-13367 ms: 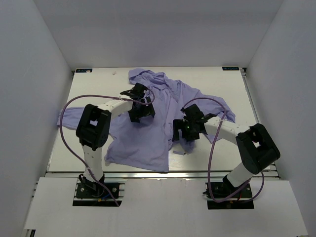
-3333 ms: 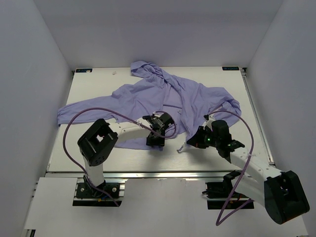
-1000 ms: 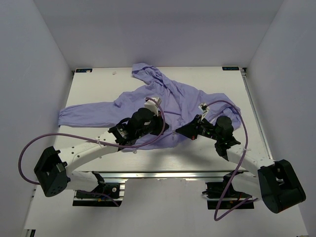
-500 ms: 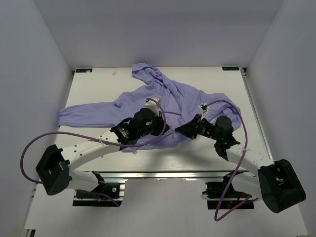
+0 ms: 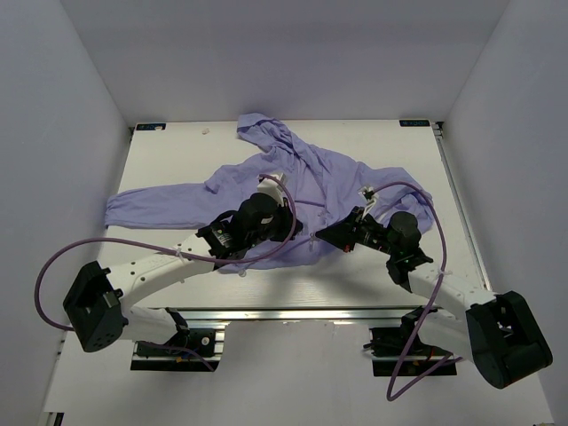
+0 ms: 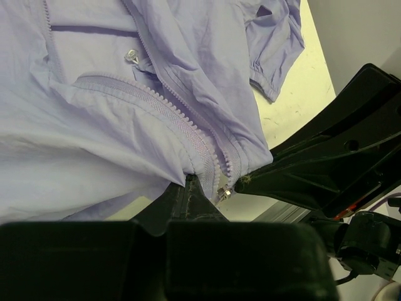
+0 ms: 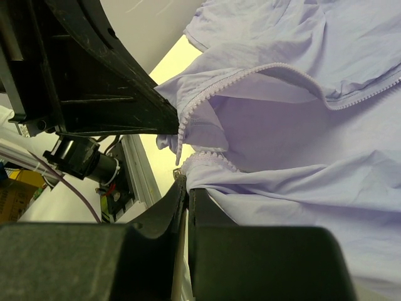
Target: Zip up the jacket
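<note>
The lavender jacket (image 5: 306,173) lies spread on the table, hood at the back, its front open. My left gripper (image 5: 300,235) is shut on the bottom hem of one zipper side (image 6: 200,150), and in the left wrist view a small metal slider (image 6: 223,194) hangs just beside its tips. My right gripper (image 5: 321,236) is shut on the bottom end of the other zipper side (image 7: 210,160). Both grippers meet tip to tip at the jacket's near hem, holding the two zipper ends (image 5: 311,238) well above the table. In each wrist view the other arm's black fingers show close by.
The white table (image 5: 177,151) is walled on three sides. One sleeve (image 5: 151,202) stretches to the left edge, the other sleeve (image 5: 413,200) bunches at the right. Purple cables (image 5: 80,253) loop from both arms. A metal rail (image 5: 293,312) runs along the near edge.
Over the last second both grippers stay shut on the zipper ends and have barely shifted. Earlier, the grippers were open and lower and the jacket was more rumpled.
</note>
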Controlling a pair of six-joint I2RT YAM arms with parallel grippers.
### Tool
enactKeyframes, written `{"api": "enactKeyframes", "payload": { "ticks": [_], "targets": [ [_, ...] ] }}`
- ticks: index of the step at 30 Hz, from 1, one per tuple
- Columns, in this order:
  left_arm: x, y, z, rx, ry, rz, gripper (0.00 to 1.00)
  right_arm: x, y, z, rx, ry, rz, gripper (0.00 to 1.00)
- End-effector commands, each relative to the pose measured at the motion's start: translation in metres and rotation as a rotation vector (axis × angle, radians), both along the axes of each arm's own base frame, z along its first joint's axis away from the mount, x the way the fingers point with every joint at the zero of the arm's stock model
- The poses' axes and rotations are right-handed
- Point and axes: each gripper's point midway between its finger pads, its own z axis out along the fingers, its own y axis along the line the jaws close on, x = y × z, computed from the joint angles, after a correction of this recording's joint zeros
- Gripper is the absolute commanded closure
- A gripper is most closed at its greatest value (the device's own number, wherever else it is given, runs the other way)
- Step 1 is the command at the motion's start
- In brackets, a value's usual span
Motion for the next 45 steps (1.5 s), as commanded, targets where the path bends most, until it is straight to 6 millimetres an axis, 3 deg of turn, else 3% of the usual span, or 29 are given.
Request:
{"api": "enactKeyframes", "payload": {
  "ticks": [1,7,30,39,45],
  "targets": [
    [0.001,-0.004,0.04,-0.091,-0.056,0.001,1.0,-0.001,0.002,0.017,0.037,-0.076,-0.005,1.0],
    [-0.001,-0.011,0.04,-0.102,-0.039,-0.025,1.0,-0.001,0.005,0.015,0.022,-0.085,-0.001,1.0],
    [-0.006,-0.009,0.035,-0.125,-0.016,-0.019,1.0,0.003,0.003,0.023,0.09,-0.069,-0.084,1.0],
    [-0.002,0.002,0.028,-0.116,0.011,0.056,1.0,-0.001,0.004,0.031,0.143,-0.06,-0.115,1.0],
    [-0.002,0.008,0.031,-0.139,0.012,0.107,1.0,0.006,-0.003,0.026,0.148,-0.009,-0.212,1.0]
  ]
}}
